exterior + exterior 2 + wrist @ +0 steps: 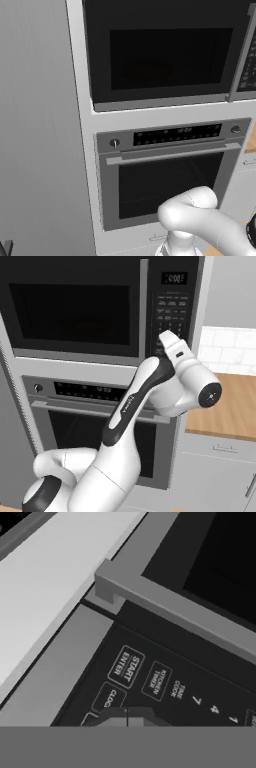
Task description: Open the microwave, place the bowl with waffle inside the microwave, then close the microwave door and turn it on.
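Note:
The black microwave (pixel 165 50) is built in above the oven, and its door (pixel 70 306) lies flush and closed behind a dark window. A tall grey bar handle (pixel 144 306) runs along the door's right edge, and the button panel (pixel 172 303) sits beside it. My hand (pixel 172 346) is raised against the lower part of that panel. In the rolled hand view my gripper (pixel 127 718) is shut with nothing in it, just short of the panel, near the START/ENTER button (pixel 126 667). The handle's lower end (pixel 107 582) is close above it.
A stainless oven (pixel 165 170) with a horizontal handle (pixel 175 154) sits under the microwave. A tall grey cabinet side (pixel 35 125) stands to the left. To the right lie a wooden counter (pixel 225 411) over drawers (pixel 215 466) and a white tiled wall (pixel 227 348).

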